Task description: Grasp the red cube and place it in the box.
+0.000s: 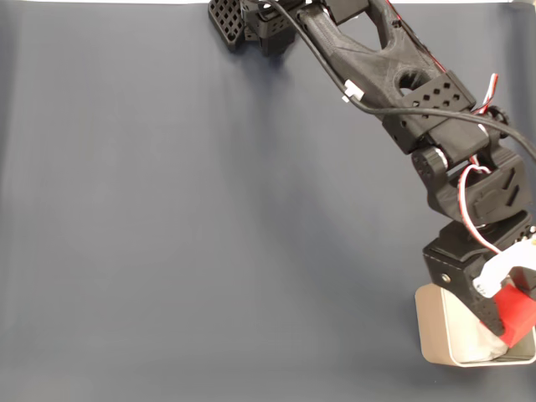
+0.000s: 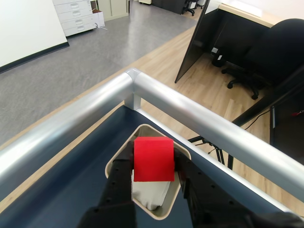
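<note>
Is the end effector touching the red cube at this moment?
Touching. In the wrist view the red cube sits clamped between the two black fingers of the end effector, one against each side, above the box.

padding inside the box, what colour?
White, lying inside the beige box under the red cube; clearest in the wrist view.

Black arm (image 1: 377, 59) stretched from top toward lower right, wrist bent down, fingers (image 2: 121, 178) clamped on red cube (image 2: 153, 159)
</note>
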